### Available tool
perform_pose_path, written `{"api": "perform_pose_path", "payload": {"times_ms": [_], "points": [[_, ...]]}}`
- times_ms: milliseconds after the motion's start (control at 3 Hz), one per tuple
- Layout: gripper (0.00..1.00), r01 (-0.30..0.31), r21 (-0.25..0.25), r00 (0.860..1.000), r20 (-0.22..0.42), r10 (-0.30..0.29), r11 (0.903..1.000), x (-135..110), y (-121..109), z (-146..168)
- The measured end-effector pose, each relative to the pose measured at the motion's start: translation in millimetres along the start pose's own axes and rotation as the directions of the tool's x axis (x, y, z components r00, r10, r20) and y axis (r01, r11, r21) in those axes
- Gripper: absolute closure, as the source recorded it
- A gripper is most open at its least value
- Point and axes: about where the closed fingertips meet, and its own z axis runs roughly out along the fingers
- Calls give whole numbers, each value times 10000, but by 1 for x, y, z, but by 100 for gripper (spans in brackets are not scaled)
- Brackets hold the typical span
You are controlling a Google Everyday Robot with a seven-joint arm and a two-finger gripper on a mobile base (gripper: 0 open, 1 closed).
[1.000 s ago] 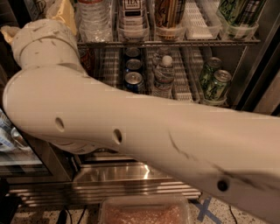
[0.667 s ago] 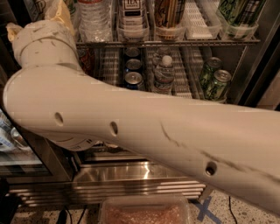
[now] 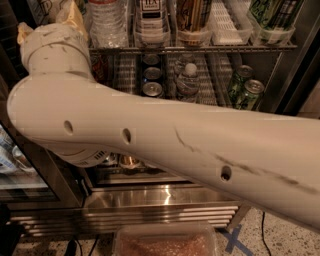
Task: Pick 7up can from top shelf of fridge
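The main danger is coming from how much the arm (image 3: 165, 135) is covering. Its thick pale link is lying across the open front of the fridge (image 3: 165, 197), and the wrist joint (image 3: 55, 47) is rising at the left end of the top shelf (image 3: 200, 49). The likely 7up can (image 3: 274, 12) is standing at the opposite end, near the shelf's front right corner. That can, green with dark markings and cut off by the upper border, is sitting upright in a clear tub (image 3: 272, 35). Its lettering is not readable, so naming it is a judgement.

Travelling along the shelf's front edge, the wrist would be passing the water bottle (image 3: 107, 20), the tea can (image 3: 151, 15) and the brown can (image 3: 192, 15), and a sweep too close could be knocking them. A reach dropping low could be landing on the green cans (image 3: 245, 90) on the rack beneath, which are the wrong pick. The tub's wall may also be blocking a low grasp.

The gripper is showing near the upper left border, just past the wrist joint. It is partly open, but whether it is carrying anything cannot be told.
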Motion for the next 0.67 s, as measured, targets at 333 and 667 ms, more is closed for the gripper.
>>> {"api": "perform_pose_path", "payload": {"times_ms": [333, 667], "points": [[36, -243, 201, 9997, -37, 244, 9995, 3, -2, 1], [36, -474, 318, 9989, -48, 476, 9984, 6, -3, 3]]}}
